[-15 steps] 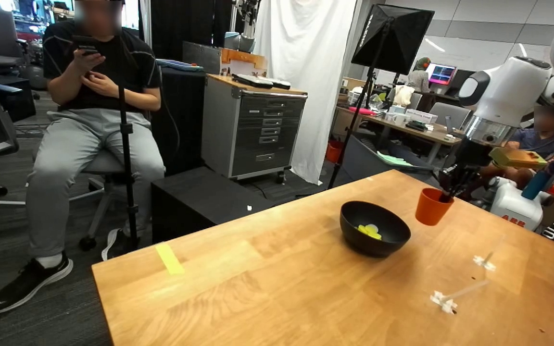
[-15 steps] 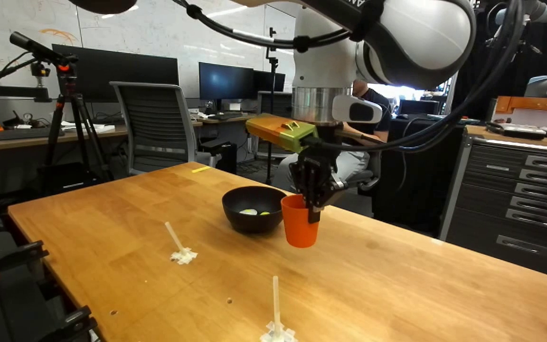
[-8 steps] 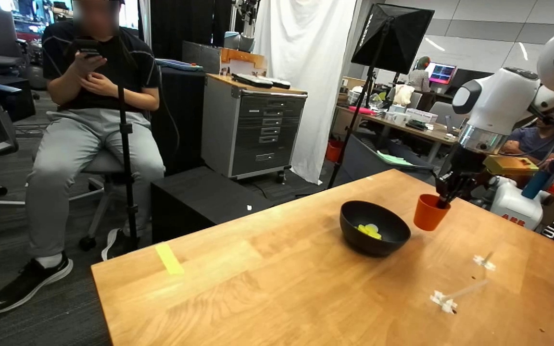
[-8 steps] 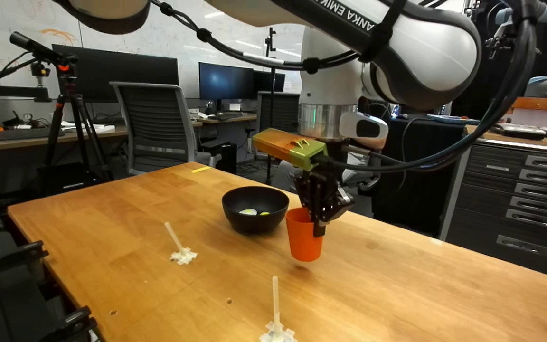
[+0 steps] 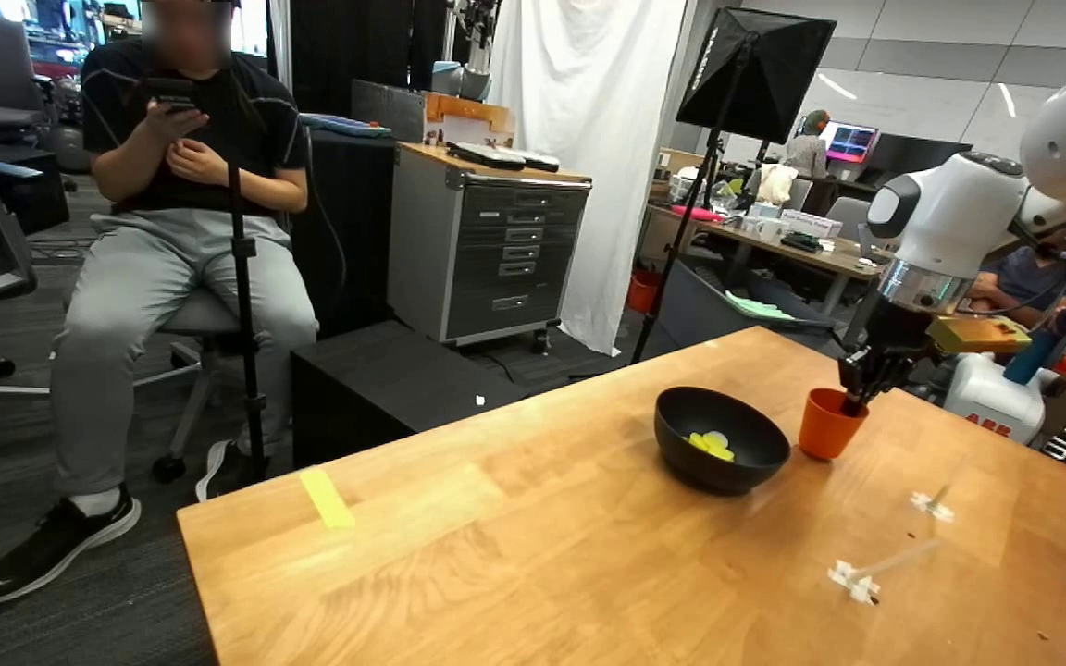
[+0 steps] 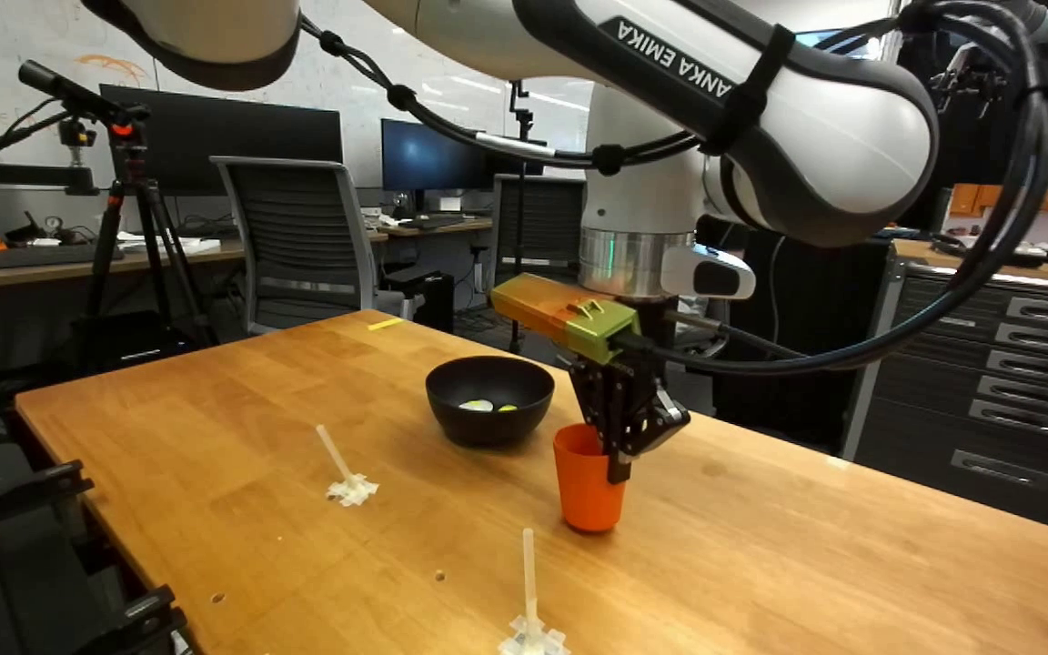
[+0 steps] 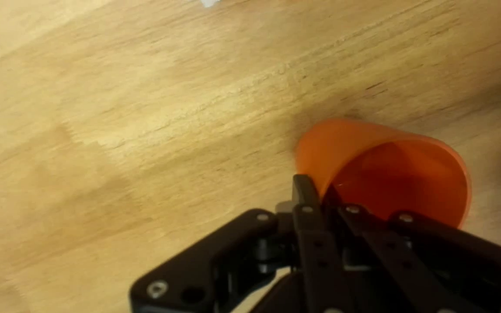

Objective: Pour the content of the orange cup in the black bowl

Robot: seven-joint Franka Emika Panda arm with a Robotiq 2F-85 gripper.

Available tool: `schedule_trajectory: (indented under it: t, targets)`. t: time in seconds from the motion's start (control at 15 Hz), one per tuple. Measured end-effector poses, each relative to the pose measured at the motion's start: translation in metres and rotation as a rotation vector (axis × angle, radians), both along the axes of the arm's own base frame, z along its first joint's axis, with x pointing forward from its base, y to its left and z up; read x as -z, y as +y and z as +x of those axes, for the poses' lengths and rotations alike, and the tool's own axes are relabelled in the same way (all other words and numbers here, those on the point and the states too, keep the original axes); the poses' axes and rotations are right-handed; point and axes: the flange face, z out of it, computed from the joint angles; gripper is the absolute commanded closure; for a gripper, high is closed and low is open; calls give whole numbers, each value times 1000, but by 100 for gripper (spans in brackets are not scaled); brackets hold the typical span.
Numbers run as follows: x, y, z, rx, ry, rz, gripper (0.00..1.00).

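The orange cup [image 5: 824, 433] stands upright beside the black bowl in both exterior views [image 6: 586, 496], its base at or just above the table. My gripper [image 5: 853, 407] is shut on the cup's wall, with one finger inside the rim and one outside, as the wrist view [image 7: 322, 201] shows. The part of the cup's inside [image 7: 389, 182] that shows holds no visible pieces; the fingers hide the rest. The black bowl [image 5: 695, 467] sits upright on the table, also seen in an exterior view [image 6: 488, 429]. Yellow and pale pieces [image 5: 711, 446] lie in it.
Two thin pale sticks [image 6: 529, 573] [image 6: 333, 450] rise from white tape on the wooden table [image 6: 242, 437]. A yellow tape strip [image 5: 327, 498] lies near the table's far end. A person [image 5: 200, 166] sits beyond the table's edge.
My gripper has lowered the orange cup from above the table down to its surface or just over it, still gripping the rim. The bowl and its pieces have not moved.
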Motion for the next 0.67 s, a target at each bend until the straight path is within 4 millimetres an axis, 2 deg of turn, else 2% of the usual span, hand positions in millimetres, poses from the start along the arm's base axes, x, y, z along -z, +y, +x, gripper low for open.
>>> schedule_trajectory:
  t: [0.07, 0.13, 0.2, 0.33, 0.67]
  targets:
    - [2, -1, 0, -1, 0, -2, 92]
    - [4, -1, -1, 2, 1, -3, 85]
    - [2, -2, 0, 1, 2, 1, 71]
    - [6, -3, -1, 3, 1, -3, 61]
    - [10, -4, -2, 2, 10, -1, 21]
